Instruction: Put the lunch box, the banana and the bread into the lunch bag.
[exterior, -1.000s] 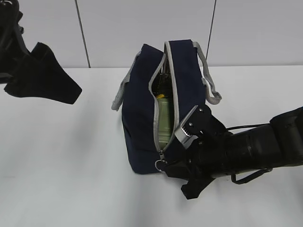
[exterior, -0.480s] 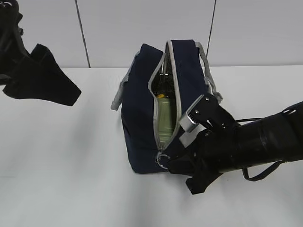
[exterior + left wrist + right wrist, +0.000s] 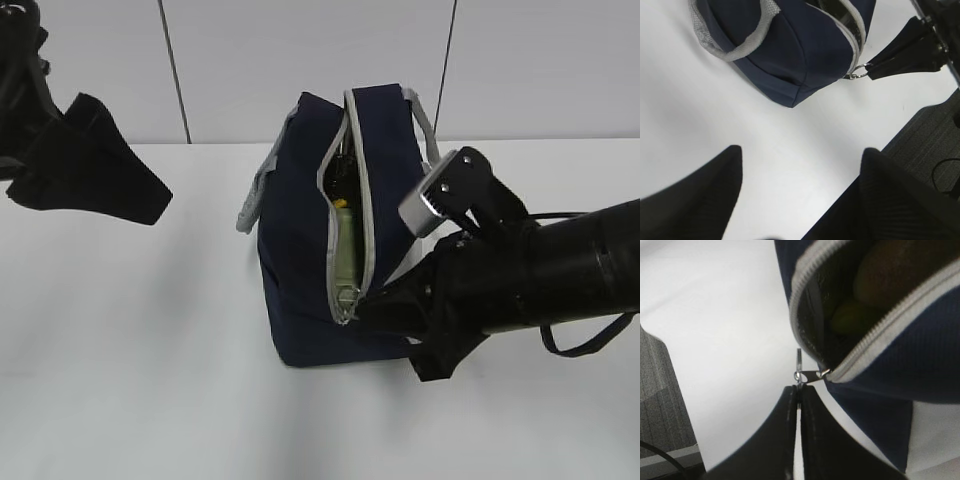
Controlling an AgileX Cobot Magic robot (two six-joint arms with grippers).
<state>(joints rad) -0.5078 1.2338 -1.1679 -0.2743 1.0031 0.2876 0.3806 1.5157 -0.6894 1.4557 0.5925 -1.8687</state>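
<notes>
Banana (image 3: 852,320), bread (image 3: 900,270) blurred inside

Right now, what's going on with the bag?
The right gripper has its jaws shut on the zipper pull at the near end of the lunch bag. The zipper is open; the green-lidded lunch box and the bread show inside. The left gripper hangs open, off to the side.

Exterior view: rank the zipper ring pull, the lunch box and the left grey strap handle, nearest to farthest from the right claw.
1. Zipper ring pull, pinched at the right claw tips.
2. Lunch box, inside the bag's opening just above.
3. Left strap handle, on the bag's far left side.
</notes>
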